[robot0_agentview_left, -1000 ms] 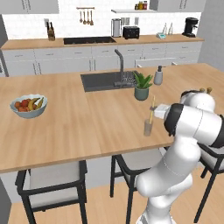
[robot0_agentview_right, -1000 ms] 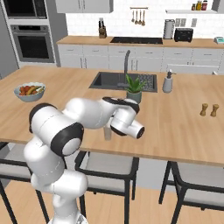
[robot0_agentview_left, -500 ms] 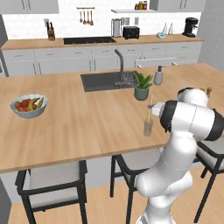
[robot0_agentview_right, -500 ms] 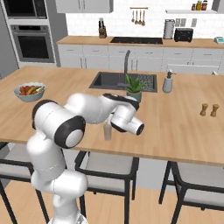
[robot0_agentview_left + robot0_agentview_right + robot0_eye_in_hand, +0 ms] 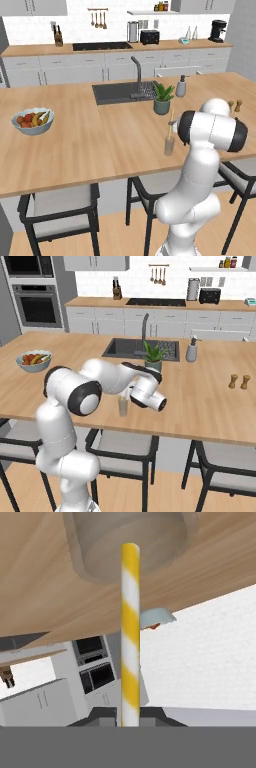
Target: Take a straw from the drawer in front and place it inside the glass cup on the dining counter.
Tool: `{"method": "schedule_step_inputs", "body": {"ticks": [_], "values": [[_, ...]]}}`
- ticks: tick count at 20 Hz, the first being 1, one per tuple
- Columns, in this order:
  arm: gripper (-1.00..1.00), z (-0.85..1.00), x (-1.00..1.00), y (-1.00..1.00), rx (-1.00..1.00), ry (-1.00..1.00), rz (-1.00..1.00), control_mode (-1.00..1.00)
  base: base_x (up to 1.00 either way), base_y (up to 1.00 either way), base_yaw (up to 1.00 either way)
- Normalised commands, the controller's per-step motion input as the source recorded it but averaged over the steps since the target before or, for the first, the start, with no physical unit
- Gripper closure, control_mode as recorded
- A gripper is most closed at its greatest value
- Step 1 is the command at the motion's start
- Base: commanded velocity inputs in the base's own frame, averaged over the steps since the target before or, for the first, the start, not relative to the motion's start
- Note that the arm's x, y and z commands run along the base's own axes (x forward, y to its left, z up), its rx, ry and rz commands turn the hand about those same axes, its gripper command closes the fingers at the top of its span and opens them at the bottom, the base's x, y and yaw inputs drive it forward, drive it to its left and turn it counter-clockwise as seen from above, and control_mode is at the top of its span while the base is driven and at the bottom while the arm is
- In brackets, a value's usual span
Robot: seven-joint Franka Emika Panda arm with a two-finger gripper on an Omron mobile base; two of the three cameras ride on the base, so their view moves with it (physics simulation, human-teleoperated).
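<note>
In the hand view my gripper (image 5: 129, 716) is shut on the straw (image 5: 130, 632), which shows yellow and white stripes and points straight away from the hand. Its far tip lies over the mouth of the glass cup (image 5: 132, 542); that view is rolled, so the counter is at the top. In the left base view the straw (image 5: 170, 125) stands nearly upright, its lower end at the rim of the glass cup (image 5: 169, 145), near the front edge of the dining counter (image 5: 100, 145). The cup (image 5: 123, 406) sits just left of my hand. An open drawer is in view behind the counter.
A potted plant (image 5: 162, 98), a grey pump bottle (image 5: 181, 86) and the dark sink (image 5: 122, 93) lie behind the cup. A fruit bowl (image 5: 33, 121) is far left, two small shakers (image 5: 235, 106) at the right. Stools (image 5: 60, 210) stand under the counter's front edge.
The arm's elbow has swung a little left and the hand has brought the straw closer over the cup. The cup has not moved.
</note>
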Motion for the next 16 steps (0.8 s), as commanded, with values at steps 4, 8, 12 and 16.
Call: {"method": "schedule_step_inputs", "body": {"ticks": [4,8,12,16], "values": [[1.00,-0.18,0.17,-0.09,0.00,-0.02,0.04,-1.00,0.00,0.00,0.00],[1.00,-0.18,0.18,0.00,0.00,0.00,0.03,-1.00,0.00,0.00,0.00],[1.00,-0.27,0.11,0.00,0.00,0.00,0.02,-1.00,0.00,0.00,0.00],[1.00,-0.20,-0.04,-0.03,0.00,-0.04,0.02,-1.00,0.00,0.00,0.00]]}}
